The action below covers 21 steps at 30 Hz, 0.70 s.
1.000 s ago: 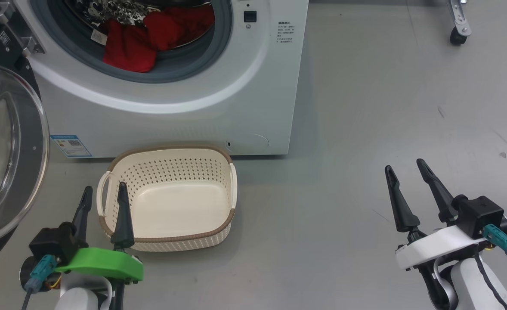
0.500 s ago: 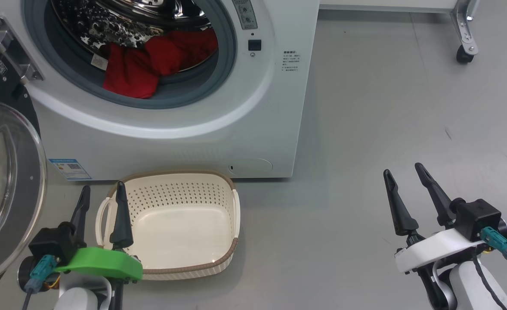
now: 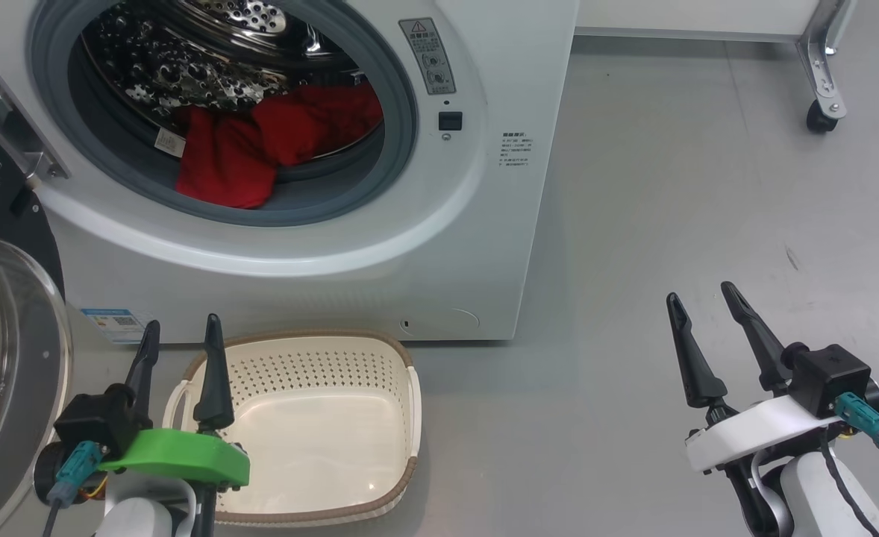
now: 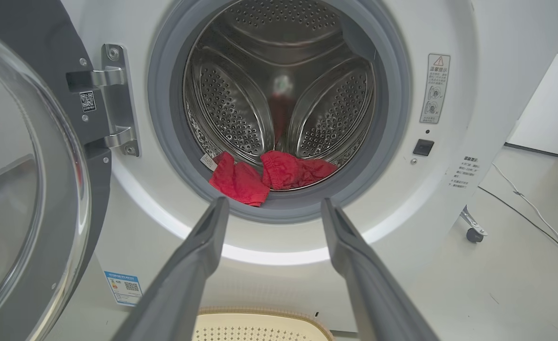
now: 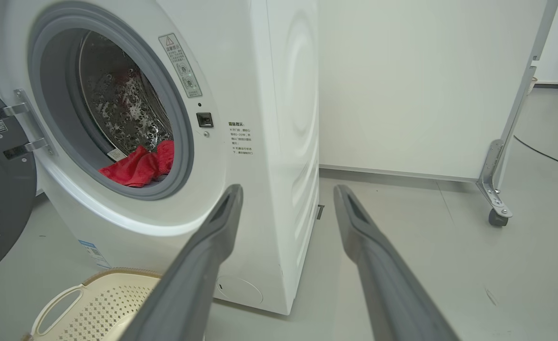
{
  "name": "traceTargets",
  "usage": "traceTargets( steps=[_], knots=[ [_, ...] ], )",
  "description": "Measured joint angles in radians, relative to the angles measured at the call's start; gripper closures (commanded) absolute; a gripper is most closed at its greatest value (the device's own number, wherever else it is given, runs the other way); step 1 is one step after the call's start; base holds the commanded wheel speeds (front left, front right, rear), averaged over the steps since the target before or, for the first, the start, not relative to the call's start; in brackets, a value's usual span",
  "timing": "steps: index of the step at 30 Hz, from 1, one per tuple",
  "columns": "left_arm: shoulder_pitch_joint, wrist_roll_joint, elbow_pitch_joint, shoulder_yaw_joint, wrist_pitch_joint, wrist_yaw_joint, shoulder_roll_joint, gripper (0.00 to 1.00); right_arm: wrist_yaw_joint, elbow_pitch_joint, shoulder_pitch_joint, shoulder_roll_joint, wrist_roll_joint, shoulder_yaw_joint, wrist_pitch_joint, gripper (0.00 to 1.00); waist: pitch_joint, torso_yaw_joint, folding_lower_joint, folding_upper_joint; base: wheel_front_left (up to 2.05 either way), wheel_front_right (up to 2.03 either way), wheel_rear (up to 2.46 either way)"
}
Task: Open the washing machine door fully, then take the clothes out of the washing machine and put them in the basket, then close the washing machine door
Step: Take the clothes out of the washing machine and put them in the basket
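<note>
Left tool (image 3: 183,322) wide, near basket rim (image 3: 313,335).

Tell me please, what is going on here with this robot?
A two-armed robot faces a white front-loading washing machine. The washing machine door stands swung open on the left, and the red clothes lie at the front of the steel drum, one piece drooping over the grey rubber ring. The cream basket on the floor before the machine holds nothing. The left gripper and right gripper are both open and empty, away from the clothes.
</note>
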Motion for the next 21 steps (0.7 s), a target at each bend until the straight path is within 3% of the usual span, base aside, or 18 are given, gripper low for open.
traceTargets(
  steps=[21],
  knots=[
    [0.000,0.022,-0.006,-0.003,0.000,0.007,0.000,0.00,0.000,0.000,0.000,0.006,0.000,-0.003,0.000,0.00,0.010,0.001,0.0000,0.0000,0.26,-0.26,0.00]
  ],
)
